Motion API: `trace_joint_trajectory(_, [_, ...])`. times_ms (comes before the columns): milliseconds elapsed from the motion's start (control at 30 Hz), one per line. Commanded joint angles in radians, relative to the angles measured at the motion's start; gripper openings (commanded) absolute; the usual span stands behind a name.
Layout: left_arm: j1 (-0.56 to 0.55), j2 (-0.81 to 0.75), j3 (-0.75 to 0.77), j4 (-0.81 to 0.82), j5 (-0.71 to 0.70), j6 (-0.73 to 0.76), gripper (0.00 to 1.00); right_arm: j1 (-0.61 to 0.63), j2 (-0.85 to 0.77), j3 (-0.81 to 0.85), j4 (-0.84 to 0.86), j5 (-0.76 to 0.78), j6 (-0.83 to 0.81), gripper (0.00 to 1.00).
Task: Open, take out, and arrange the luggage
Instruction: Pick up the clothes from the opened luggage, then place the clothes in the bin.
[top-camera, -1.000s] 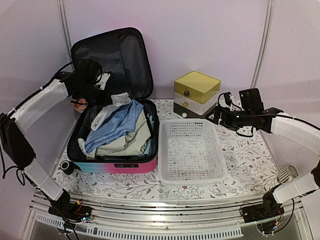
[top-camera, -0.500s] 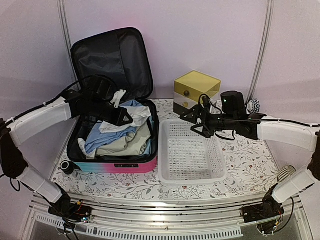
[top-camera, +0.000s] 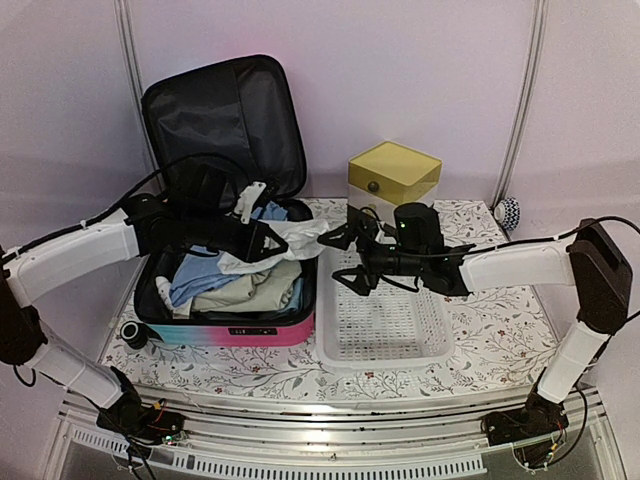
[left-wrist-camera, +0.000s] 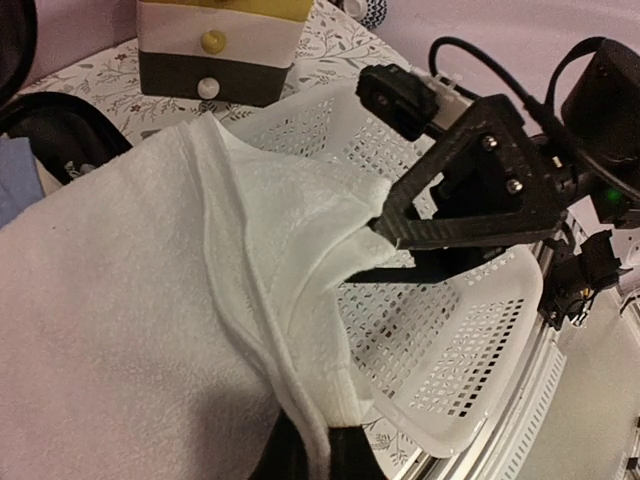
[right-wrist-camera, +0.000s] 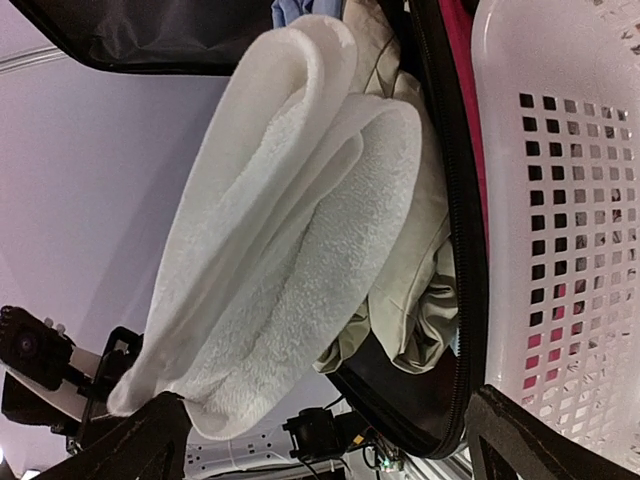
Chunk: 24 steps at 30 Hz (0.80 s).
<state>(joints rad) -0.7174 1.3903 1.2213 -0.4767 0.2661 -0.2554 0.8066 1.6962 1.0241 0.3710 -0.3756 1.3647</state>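
The luggage (top-camera: 235, 332) lies open at the left with its black-lined lid (top-camera: 225, 115) upright, still holding blue (top-camera: 195, 280) and beige (top-camera: 262, 290) clothes. My left gripper (top-camera: 262, 238) is shut on a white towel (top-camera: 297, 232) and holds it above the luggage's right edge, stretched to the right. In the left wrist view the towel (left-wrist-camera: 130, 300) is pinched at the bottom by my left gripper (left-wrist-camera: 315, 455). My right gripper (top-camera: 338, 258) is open at the towel's free end. In the right wrist view the towel (right-wrist-camera: 290, 220) hangs between the wide-open jaws (right-wrist-camera: 330, 450), against the left one.
A white mesh basket (top-camera: 385, 345) stands right of the luggage and under the right gripper. A yellow-topped drawer box (top-camera: 393, 175) stands behind it. A small black round item (top-camera: 133, 333) lies at the luggage's front left corner. A patterned item (top-camera: 507, 213) sits at the far right.
My left gripper has carried the white towel right. My right arm has swung left from beside the drawer box to the towel's end.
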Motion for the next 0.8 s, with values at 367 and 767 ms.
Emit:
trace_joint_trajectory(367, [-0.107,0.011,-0.009,0.13,0.046,-0.047,0.0,0.019,-0.02,-0.122,0.344,0.136,0.268,0.99])
trace_joint_trajectory(767, [-0.148,0.038,-0.016,0.161,0.041,-0.063,0.0,0.019,-0.12,-0.304,0.384,0.25,0.376,0.99])
